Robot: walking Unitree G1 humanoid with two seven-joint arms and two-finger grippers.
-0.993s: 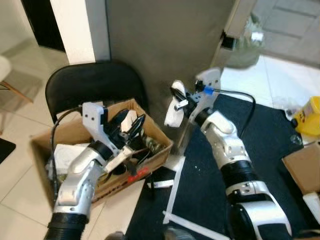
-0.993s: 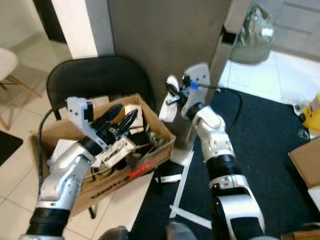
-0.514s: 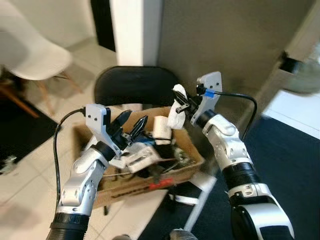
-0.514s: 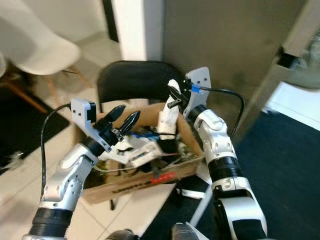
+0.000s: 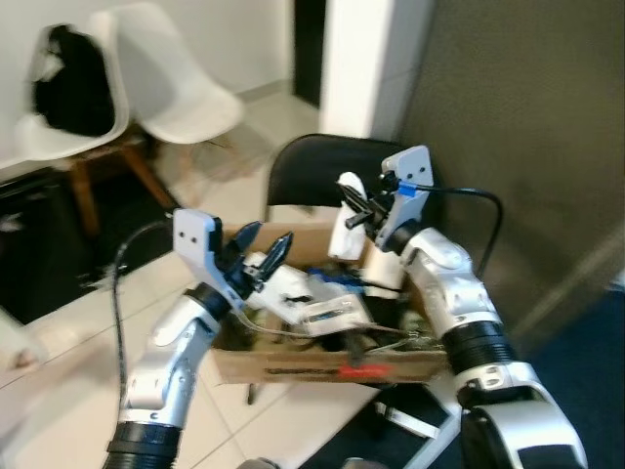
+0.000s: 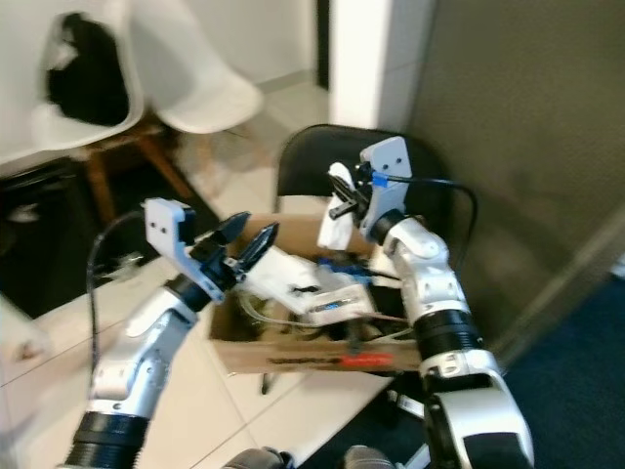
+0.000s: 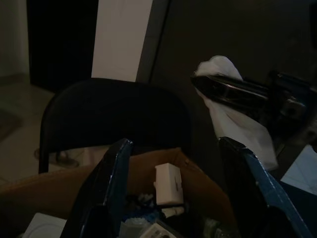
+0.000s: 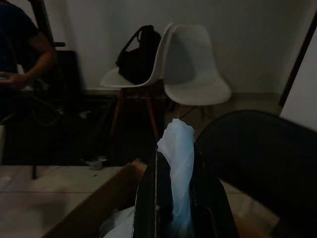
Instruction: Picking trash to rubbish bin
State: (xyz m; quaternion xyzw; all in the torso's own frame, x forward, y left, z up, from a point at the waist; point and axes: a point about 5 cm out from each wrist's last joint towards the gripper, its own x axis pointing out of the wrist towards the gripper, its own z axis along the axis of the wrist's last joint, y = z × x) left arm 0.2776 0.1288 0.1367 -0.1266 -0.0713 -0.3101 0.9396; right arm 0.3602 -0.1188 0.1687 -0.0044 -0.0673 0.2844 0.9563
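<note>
- Your right gripper (image 5: pixel 354 202) is clamped on a crumpled white tissue wad (image 5: pixel 346 229), with both black fingers pressed against it.
- The tissue hangs with its long axis roughly vertical: one end pokes up past the fingertips, and the bulk trails down toward the open brown cardboard box full of rubbish (image 5: pixel 322 366).
- You hold it above the box's far edge, just in front of the black rounded chair back (image 5: pixel 312 171).
- Your left gripper (image 5: pixel 262 247) hovers over the box's left side, fingers spread apart and holding nothing.
- Two white moulded chairs (image 8: pixel 195 74) stand behind, one carrying a black bag (image 8: pixel 140 54).
- A person's arm (image 8: pixel 29 59) shows in the right wrist view.
</note>
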